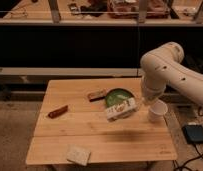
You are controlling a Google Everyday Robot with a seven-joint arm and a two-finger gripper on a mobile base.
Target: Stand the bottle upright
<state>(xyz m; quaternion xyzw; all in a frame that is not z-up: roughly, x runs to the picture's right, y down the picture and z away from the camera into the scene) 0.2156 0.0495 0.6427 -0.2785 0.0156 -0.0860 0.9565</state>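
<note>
The jaws are closed on the right end of the bottle (120, 108). The gripper (140, 102) is at the right side of the table (95, 142), just left of a white cup (157, 110). It holds the bottle tilted, nearly lying, above the wood in front of the green bowl (118, 95). So the pick is done, I think. Left to do: turn the bottle upright, set it down and release. A brown bar (58, 111) and a tan block (78, 155) lie well apart.
</note>
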